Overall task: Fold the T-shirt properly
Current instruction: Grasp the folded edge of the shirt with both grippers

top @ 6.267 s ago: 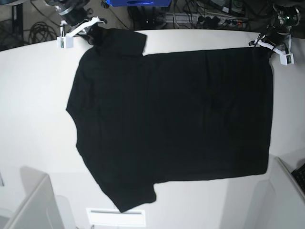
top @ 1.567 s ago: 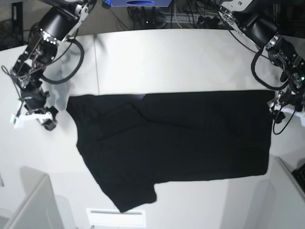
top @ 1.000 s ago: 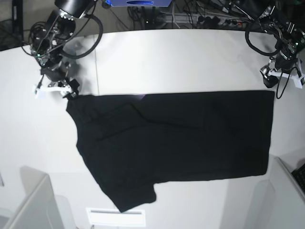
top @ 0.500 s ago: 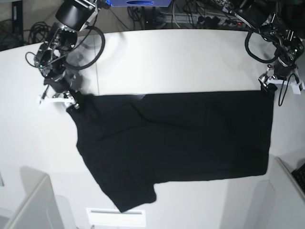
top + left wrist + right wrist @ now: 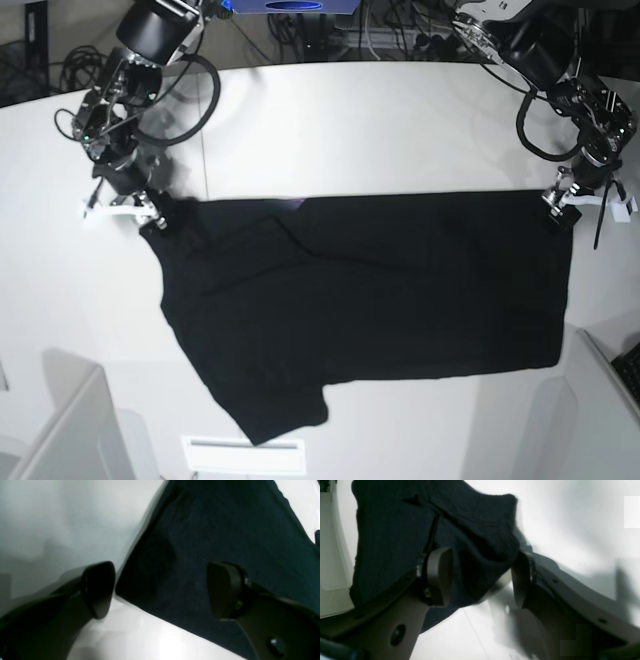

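**Both grippers at the folded edge of the T-shirt**

Since half a second ago, your left gripper [image 5: 572,212] has come down from just above the T-shirt [image 5: 370,300] to its upper right corner, while your right gripper [image 5: 135,208] has barely shifted at the upper left corner. Compared with the earliest frame, the far third or so of the garment has been folded toward you, so its top edge now runs straight across the middle of the table [image 5: 360,130].

The T-shirt lies flat and black, plain side up, with a sliver of purple at the fold line left of centre. One sleeve points to the shirt's lower left; the hem forms its right edge.

In the left wrist view, the left gripper [image 5: 160,590] has its jaws spread wide. One finger [image 5: 98,587] sits over bare table just off the shirt's corner, the other over the cloth. You can see nothing pinched between them.

In the right wrist view, the right gripper [image 5: 480,577] also has its jaws parted. A bunched fold of the T-shirt [image 5: 475,542] lies between the fingers [image 5: 440,576], touching or nearly touching the outer one; the view is blurred, and no closed grip shows.

Cables [image 5: 400,30] lie beyond the table's far edge, well apart from the shirt.
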`<state>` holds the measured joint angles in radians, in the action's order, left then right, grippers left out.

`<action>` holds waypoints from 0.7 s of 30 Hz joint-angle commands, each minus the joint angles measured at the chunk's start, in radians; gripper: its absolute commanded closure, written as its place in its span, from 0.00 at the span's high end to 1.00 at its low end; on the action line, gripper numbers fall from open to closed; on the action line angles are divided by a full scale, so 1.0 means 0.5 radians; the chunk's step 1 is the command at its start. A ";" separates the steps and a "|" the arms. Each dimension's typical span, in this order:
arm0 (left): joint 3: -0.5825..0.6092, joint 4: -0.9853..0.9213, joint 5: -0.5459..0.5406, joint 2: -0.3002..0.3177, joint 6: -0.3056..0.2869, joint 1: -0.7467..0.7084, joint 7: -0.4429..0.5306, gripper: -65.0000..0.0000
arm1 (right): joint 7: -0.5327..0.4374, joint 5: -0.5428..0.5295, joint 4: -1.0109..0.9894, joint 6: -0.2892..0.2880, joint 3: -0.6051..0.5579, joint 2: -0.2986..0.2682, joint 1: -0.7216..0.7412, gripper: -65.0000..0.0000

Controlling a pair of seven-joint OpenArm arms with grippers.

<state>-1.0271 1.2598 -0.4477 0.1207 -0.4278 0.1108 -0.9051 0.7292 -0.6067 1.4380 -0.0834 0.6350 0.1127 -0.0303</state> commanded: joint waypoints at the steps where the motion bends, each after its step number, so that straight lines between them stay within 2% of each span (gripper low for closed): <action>1: 0.006 -0.036 0.062 -0.004 0.026 0.007 -0.119 0.85 | 0.084 0.070 -0.030 0.052 -0.004 -0.003 -0.011 0.54; 2: 0.006 -0.057 0.062 -0.004 0.026 0.010 -0.119 0.82 | 0.084 0.070 -0.036 0.052 -0.004 -0.003 -0.011 0.54; 4: 0.006 -0.106 0.062 -0.001 0.026 0.013 -0.119 0.67 | 0.081 0.070 -0.036 0.052 -0.004 -0.003 -0.011 0.53; 6: 0.080 -0.158 0.062 0.036 0.026 0.013 -0.119 0.43 | 0.081 0.070 -0.036 0.052 -0.004 -0.003 -0.011 0.50; 9: 0.254 -0.207 0.062 0.107 0.026 -0.005 -0.119 0.06 | 0.081 0.073 -0.036 0.052 0.002 -0.003 -0.011 0.30; 10: 0.279 -0.210 0.059 0.116 0.026 -0.008 -0.119 0.00 | 0.081 0.073 -0.036 0.052 0.002 -0.006 -0.011 0.21; 12: 0.276 -0.207 0.059 0.116 0.026 -0.008 -0.119 0.00 | 0.081 0.067 -0.036 0.052 -0.004 -0.040 -0.011 0.03; 13: 0.276 -0.207 0.059 0.122 0.026 -0.008 -0.119 0.00 | 0.084 0.064 -0.036 0.052 -0.004 -0.049 -0.011 0.00; 18: 0.291 -0.134 0.059 0.171 0.026 -0.097 -0.119 0.00 | 0.090 0.064 -0.017 0.052 0.014 -0.052 -0.024 0.00; 21: 0.294 -0.008 0.062 0.171 0.026 -0.177 -0.125 0.00 | 0.090 0.061 -0.014 0.052 0.017 -0.110 -0.057 0.00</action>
<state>-0.8776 1.2522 -0.4633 0.1986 -0.4339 0.0280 -0.9272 0.7620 -0.6201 1.4258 -0.0799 0.6373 0.0696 -0.0559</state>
